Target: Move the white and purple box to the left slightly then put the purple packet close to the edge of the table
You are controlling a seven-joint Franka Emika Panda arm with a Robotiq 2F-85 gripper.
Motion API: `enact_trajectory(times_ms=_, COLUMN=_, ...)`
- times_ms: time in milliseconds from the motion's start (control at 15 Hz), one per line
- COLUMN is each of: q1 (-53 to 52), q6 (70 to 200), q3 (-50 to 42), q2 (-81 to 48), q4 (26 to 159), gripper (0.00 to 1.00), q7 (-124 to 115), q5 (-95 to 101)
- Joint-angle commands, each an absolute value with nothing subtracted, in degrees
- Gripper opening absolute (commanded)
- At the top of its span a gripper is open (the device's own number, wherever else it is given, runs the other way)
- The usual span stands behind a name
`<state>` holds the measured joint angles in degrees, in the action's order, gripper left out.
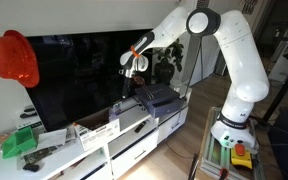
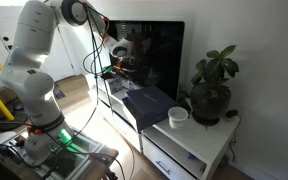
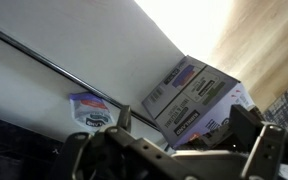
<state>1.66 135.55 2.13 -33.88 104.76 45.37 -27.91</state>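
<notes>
Wrist view, left to right: one purple packet (image 3: 89, 108) lies flat on the white table (image 3: 74, 45). Near it, but apart, sits one white and purple box (image 3: 189, 88). The box's long axis appears to run diagonally, from lower left up toward the table's edge at upper right, and its printed, purple-marked face is turned up to the camera. The gripper (image 3: 181, 130) hangs above both, fingers (image 3: 124, 118) spread wide and holding nothing.

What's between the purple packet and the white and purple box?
Nothing: in the wrist view only bare table separates the purple packet from the white and purple box.
</notes>
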Motion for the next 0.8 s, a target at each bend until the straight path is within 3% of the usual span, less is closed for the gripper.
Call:
enact_trajectory(times_ms=0, q1=4.47, q6=136.09, q3=5.21, q2=-33.91, q4=104.88, gripper=1.00, q7=43.96, q5=-25.52)
enact_trajectory(times_ms=733, q1=3.72, q6=155.97, q3=7.59, q2=-37.95, q4=105.30, gripper=1.00, q7=50.11, q5=-2.08)
